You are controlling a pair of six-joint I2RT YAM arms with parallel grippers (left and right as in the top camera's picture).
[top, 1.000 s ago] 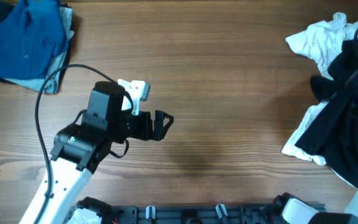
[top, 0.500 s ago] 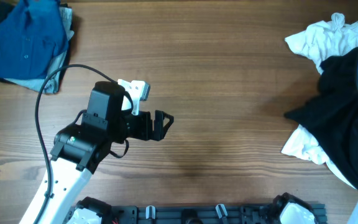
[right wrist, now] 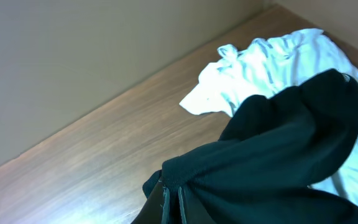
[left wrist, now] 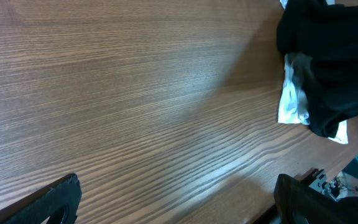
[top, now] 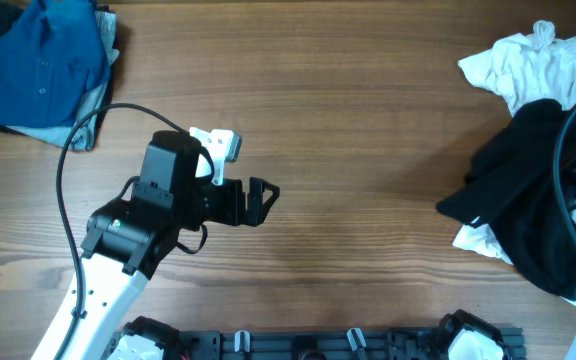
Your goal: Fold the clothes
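Note:
A black garment (top: 528, 200) hangs bunched at the table's right edge, over a heap of white clothes (top: 543, 65). In the right wrist view my right gripper (right wrist: 173, 200) is shut on a fold of the black garment (right wrist: 278, 155), with the white clothes (right wrist: 272, 56) behind it. In the overhead view that gripper is hidden by the cloth. My left gripper (top: 261, 200) is open and empty over bare wood at centre left. In the left wrist view its fingers (left wrist: 179, 211) are spread wide, and the black garment (left wrist: 334, 56) lies far ahead.
A folded blue shirt (top: 38, 65) lies on a grey garment at the back left corner. The left arm's black cable (top: 68, 150) loops over the wood beside it. The table's front edge (top: 318, 345) carries a black rail.
The black garment has been drawn left and lifted, baring more of the white clothes at the right edge. The left arm has not moved.

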